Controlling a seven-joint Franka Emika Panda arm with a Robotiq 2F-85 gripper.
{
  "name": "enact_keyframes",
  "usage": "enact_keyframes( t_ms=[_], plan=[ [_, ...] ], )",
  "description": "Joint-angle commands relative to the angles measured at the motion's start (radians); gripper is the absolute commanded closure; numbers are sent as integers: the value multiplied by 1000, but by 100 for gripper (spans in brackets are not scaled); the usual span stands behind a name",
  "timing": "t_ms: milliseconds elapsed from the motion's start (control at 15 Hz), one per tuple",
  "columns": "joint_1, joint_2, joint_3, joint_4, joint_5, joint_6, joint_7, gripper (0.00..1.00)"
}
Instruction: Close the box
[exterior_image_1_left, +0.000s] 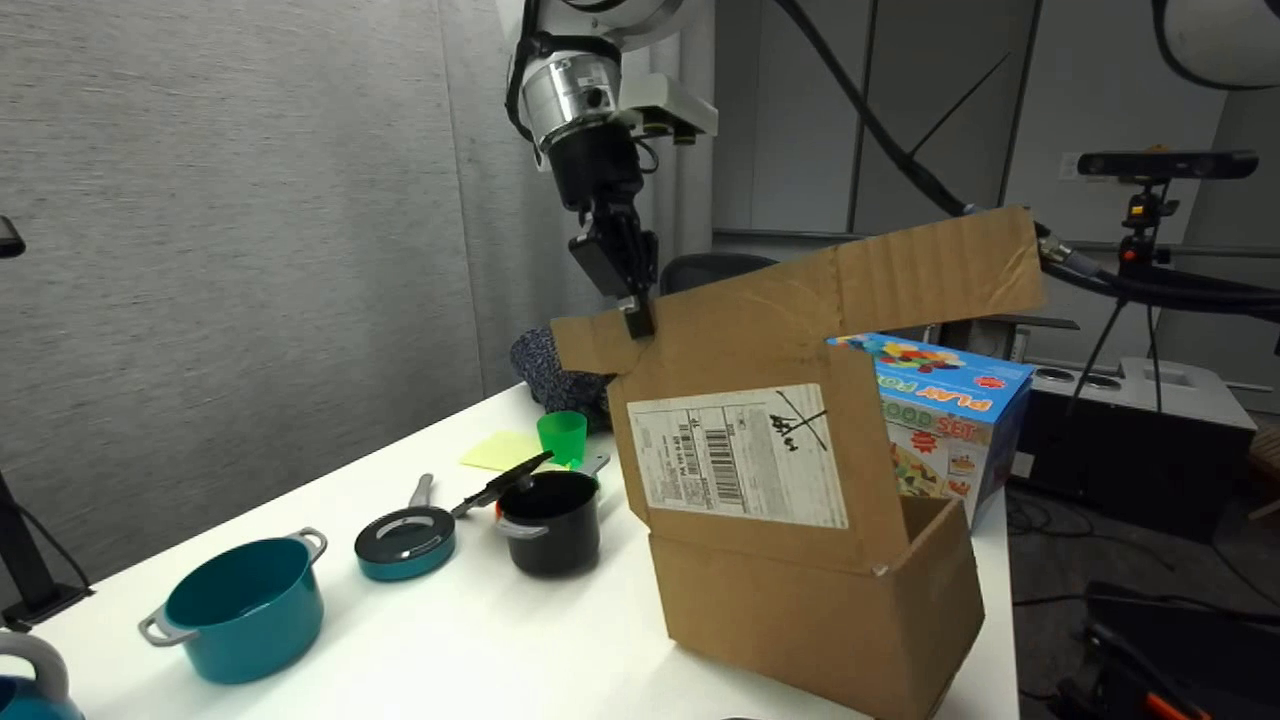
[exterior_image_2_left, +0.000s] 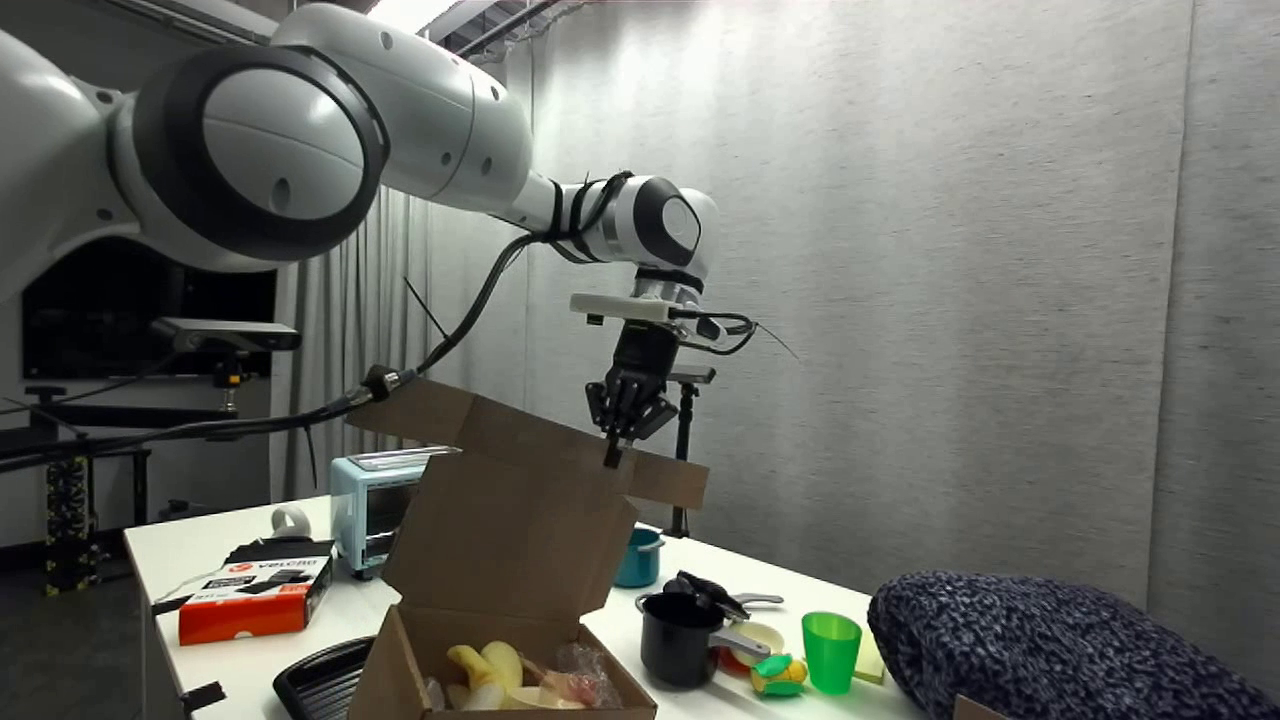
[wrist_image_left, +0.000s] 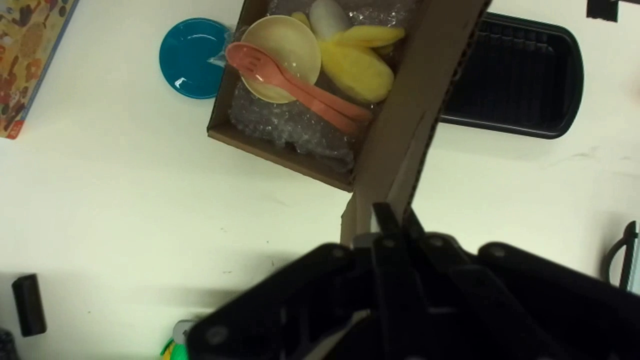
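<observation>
The brown cardboard box (exterior_image_1_left: 790, 620) stands on the table with its lid raised steeply. A white barcode label (exterior_image_1_left: 740, 455) is on the lid's outer face. The lid's inner face (exterior_image_2_left: 510, 530) shows in an exterior view, and the open box below holds yellow toy food, a cream bowl and pink cutlery. My gripper (exterior_image_1_left: 638, 318) is at the lid's top edge, near one side tab, also seen in an exterior view (exterior_image_2_left: 613, 453). In the wrist view the fingertips (wrist_image_left: 397, 217) lie on both sides of the lid's edge (wrist_image_left: 400, 145), pinching the cardboard.
A blue printed toy box (exterior_image_1_left: 940, 400) stands behind the carton. A black tray (wrist_image_left: 515, 75) and a teal plate (wrist_image_left: 194, 57) lie beside it. A black pot (exterior_image_2_left: 680, 640), green cup (exterior_image_2_left: 831, 652), teal pot (exterior_image_1_left: 245, 610), toaster (exterior_image_2_left: 375, 505) and orange-white box (exterior_image_2_left: 255, 600) are on the table.
</observation>
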Motion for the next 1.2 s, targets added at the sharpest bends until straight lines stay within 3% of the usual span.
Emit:
enact_keyframes(
  t_ms=[0, 467, 733, 1000, 1133],
  plan=[
    [4, -30, 13, -53, -21, 2, -96, 99],
    [6, -73, 7, -154, -160, 15, -304, 99],
    [-6, -101, 2, -208, -188, 64, -352, 99],
    [-30, -136, 15, -270, -178, 181, -338, 99],
    [-35, -169, 8, -328, -176, 334, -296, 99]
  ],
)
